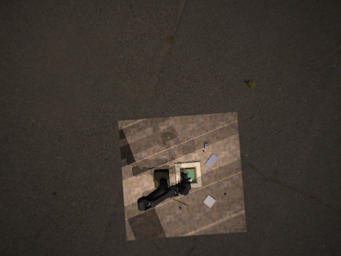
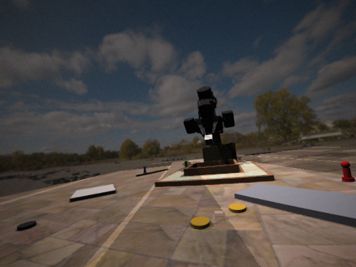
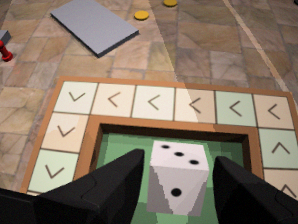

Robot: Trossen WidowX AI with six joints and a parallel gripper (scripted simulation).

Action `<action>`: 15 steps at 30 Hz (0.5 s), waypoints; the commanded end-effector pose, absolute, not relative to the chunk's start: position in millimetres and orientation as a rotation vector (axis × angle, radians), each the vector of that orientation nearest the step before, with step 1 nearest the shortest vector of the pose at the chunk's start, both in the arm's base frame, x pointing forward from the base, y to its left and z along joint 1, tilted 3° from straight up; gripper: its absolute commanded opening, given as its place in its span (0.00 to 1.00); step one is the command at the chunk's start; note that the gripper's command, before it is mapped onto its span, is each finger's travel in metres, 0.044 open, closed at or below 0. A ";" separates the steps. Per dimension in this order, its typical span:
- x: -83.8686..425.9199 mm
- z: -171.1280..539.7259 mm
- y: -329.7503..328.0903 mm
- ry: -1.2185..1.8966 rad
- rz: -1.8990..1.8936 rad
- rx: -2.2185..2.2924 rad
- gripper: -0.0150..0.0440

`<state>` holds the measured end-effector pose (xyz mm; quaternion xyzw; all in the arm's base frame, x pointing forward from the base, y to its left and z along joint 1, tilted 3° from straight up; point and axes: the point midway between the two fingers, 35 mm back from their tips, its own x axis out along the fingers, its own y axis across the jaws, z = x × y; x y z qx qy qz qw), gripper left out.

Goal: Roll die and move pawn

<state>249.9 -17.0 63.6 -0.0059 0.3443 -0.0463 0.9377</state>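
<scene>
The tool (image 3: 174, 183) stands released, fingers parted beside the die (image 3: 176, 177) above the green tray (image 3: 120, 152); spread fully and hold level, so it falls clean.

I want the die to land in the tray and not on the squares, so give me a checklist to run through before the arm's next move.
1. Die over the green tray, inside its brown rim: ok.
2. Gripper fingers parted, with gaps showing on both sides of the die: ok.
3. Die at rest on the tray floor: cannot tell; it appears to be in mid-air.
4. Top face readable: three pips show now, but it may roll; cannot tell the final number.
5. Green pawn standing on the board: ok.
6. Arm clear of the board: cannot tell.
</scene>
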 end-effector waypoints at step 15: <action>258.2 90.1 -16.5 0.979 -0.098 -0.009 1.00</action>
